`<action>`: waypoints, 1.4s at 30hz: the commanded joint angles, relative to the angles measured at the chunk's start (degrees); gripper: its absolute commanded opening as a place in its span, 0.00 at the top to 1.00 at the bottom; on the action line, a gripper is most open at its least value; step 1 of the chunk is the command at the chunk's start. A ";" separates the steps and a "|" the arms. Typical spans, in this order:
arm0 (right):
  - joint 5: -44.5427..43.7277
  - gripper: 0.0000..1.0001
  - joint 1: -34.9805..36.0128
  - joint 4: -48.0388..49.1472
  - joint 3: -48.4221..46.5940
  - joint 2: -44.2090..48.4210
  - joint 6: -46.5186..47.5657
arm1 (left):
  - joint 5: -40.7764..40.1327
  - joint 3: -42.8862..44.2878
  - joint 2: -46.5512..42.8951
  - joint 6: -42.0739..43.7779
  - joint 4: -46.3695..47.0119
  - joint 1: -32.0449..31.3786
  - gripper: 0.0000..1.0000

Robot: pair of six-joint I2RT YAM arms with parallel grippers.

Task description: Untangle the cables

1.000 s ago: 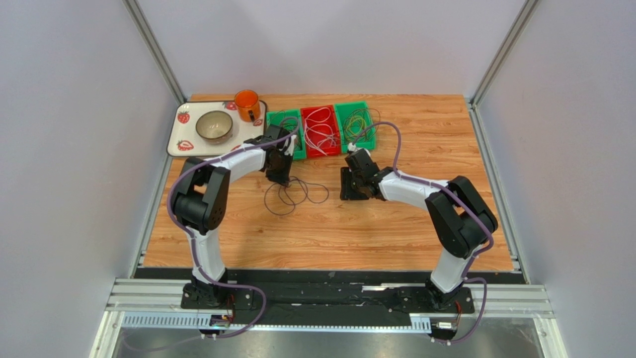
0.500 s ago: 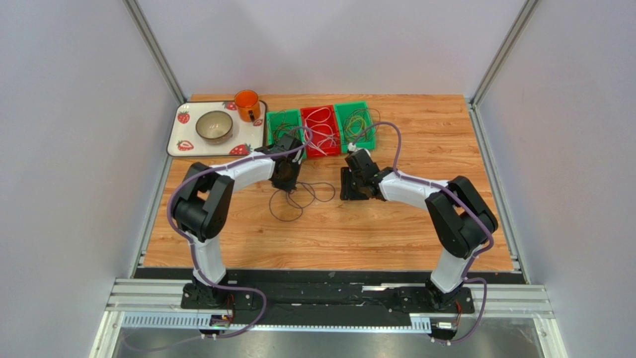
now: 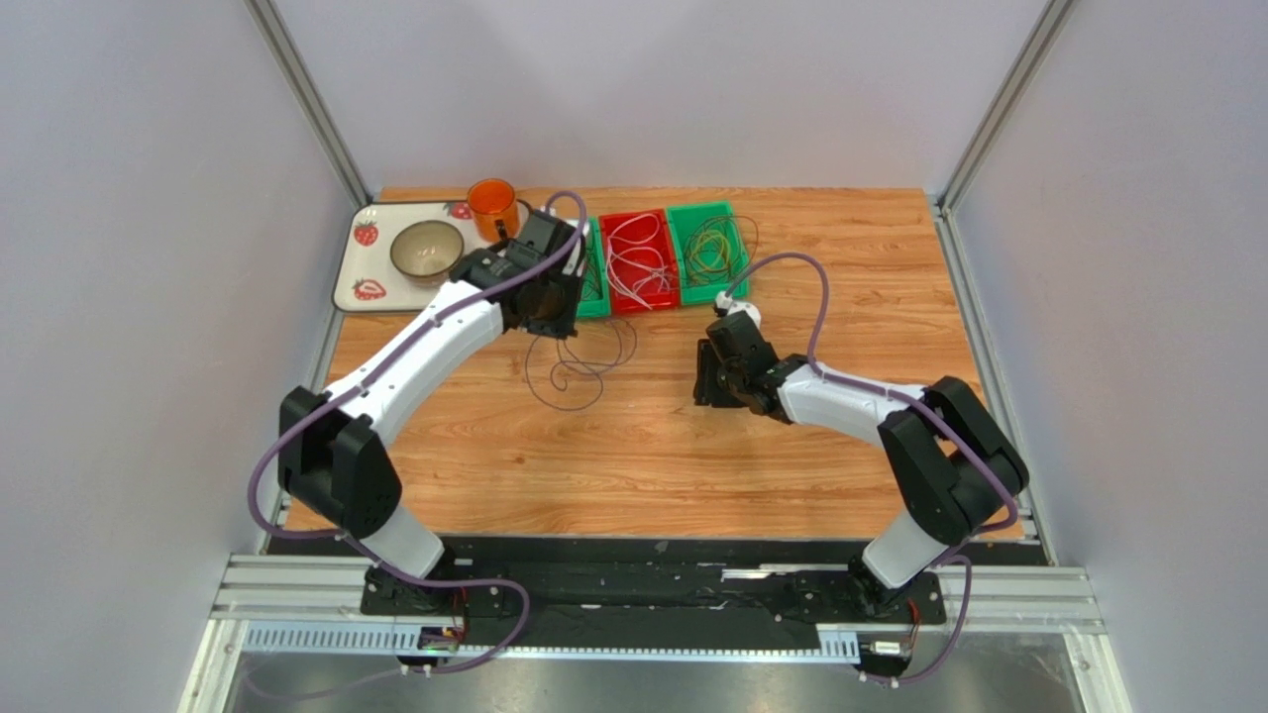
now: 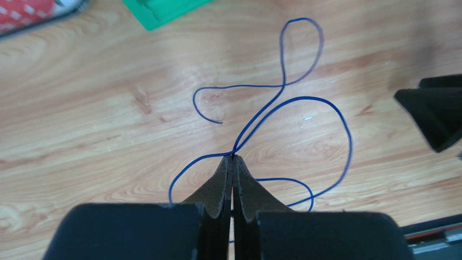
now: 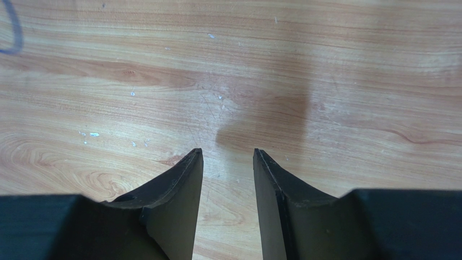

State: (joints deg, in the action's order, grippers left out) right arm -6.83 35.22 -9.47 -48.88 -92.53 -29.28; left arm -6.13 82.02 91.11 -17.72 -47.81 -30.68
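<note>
Wood-grain tabletop (image 3: 670,461), light oak w/ darker streaks and a few white specks. Plain pale grey walls at back (image 3: 655,89), left (image 3: 134,297) and right (image 3: 1146,297). Alu posts (image 3: 305,97) at both back corners. Metal rail (image 3: 655,594) along near edge, grey surface below. Light even, shadows soft.

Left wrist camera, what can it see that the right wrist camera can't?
Only the left wrist camera shows the left tool shut on the blue wire, whose loops spread over the wood, plus a corner of the green tray. Only the right wrist camera shows the right tool open from close up, with nothing between its fingers. Both show the wooden table, and the right one catches just a tiny curve of wire at its top-left edge.
</note>
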 commanded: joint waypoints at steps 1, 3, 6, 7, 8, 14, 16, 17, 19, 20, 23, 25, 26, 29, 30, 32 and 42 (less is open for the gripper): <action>-3.19 0.57 0.37 5.25 1.68 3.67 -1.57 | -3.70 8.84 -3.04 -0.74 -7.11 -0.17 1.00; -3.10 0.57 0.29 5.34 1.77 3.67 -1.57 | -5.03 14.73 -3.13 -0.65 -8.96 -0.17 1.00; -2.93 0.57 0.37 4.99 1.42 3.41 -1.48 | -8.10 24.22 -1.91 -0.30 -12.21 -0.17 1.00; -2.93 0.57 0.29 5.08 1.34 3.32 -1.40 | -10.20 26.94 -1.29 -0.04 -13.17 -0.17 1.00; -2.84 0.57 0.37 5.08 1.51 3.32 -1.48 | -11.35 32.36 0.19 0.22 -15.45 -0.17 1.00; -2.84 0.57 0.29 5.34 1.69 3.59 -1.48 | -15.49 47.59 4.77 1.45 -18.63 -0.17 1.00; -2.75 0.57 0.37 5.26 1.60 3.50 -1.40 | -16.36 49.37 5.65 1.72 -18.37 -0.17 1.00; -2.75 0.57 0.37 5.17 1.60 3.59 -1.40 | -16.72 49.90 6.27 1.89 -17.41 -0.17 1.00; -2.75 0.57 0.37 5.17 1.51 3.41 -1.40 | -17.33 49.82 6.97 2.07 -16.09 0.18 1.00; -2.75 0.57 0.29 5.17 1.51 3.41 -1.40 | -17.68 49.47 7.85 2.16 -14.69 0.35 1.00; -2.66 0.57 0.37 5.17 1.51 3.50 -1.40 | -17.87 47.81 9.26 1.29 -11.36 2.02 1.00; -2.75 0.57 0.37 5.17 1.51 3.50 -1.40 | -16.38 45.87 9.00 0.75 -8.63 3.69 1.00; -2.66 0.57 0.29 5.17 1.51 3.50 -1.40 | -15.67 43.25 8.82 0.49 -5.22 4.13 1.00; -2.57 0.57 0.37 5.08 1.42 3.41 -1.31 | -13.04 38.41 8.29 -0.12 0.59 6.15 1.00; -2.57 0.57 0.29 5.08 1.51 3.32 -1.31 | -12.51 37.78 8.47 -0.65 1.31 6.68 1.00; -2.57 0.57 0.37 5.08 1.42 3.41 -1.31 | -11.27 35.51 9.08 -1.53 3.24 7.73 1.00; -2.49 0.57 0.29 4.90 1.07 2.97 -1.22 | -4.08 26.09 13.21 -3.73 15.46 10.72 1.00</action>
State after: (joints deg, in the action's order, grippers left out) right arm -8.32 35.22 -6.55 -47.29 -90.65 -30.17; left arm -15.86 109.78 101.86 -19.38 -40.49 -21.37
